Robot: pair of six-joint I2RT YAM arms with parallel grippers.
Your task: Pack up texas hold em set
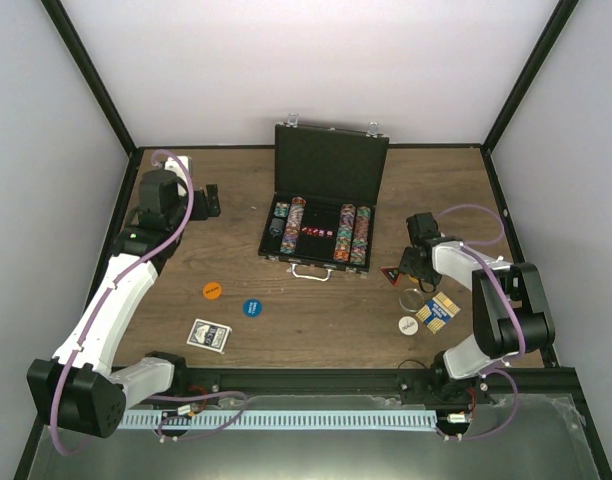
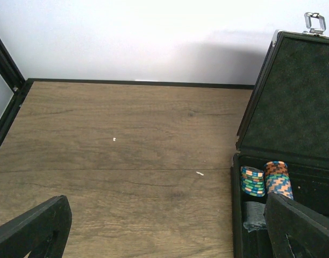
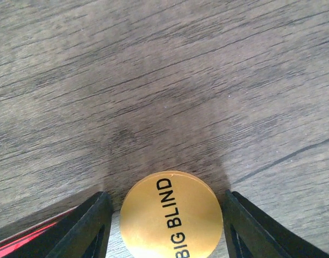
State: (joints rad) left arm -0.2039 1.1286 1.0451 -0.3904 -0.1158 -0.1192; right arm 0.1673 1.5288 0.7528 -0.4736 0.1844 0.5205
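Right of the case (image 1: 331, 165), my right tool (image 3: 165, 198) stands spread around the disc (image 3: 171, 217), probably light, stiff and slippery, so I'd pinch its rim.

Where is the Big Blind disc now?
Right wrist view: the Big Blind disc lies flat on the table between the fingers of the right gripper, at the bottom centre.

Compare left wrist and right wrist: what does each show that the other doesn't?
Left wrist only: the open black case, the chip rows inside it, and the white back wall. Right wrist only: a gold disc lettered BIG BLIND, lying between the fingers of the right gripper, plus a red edge at the lower left. Both: the wooden table.
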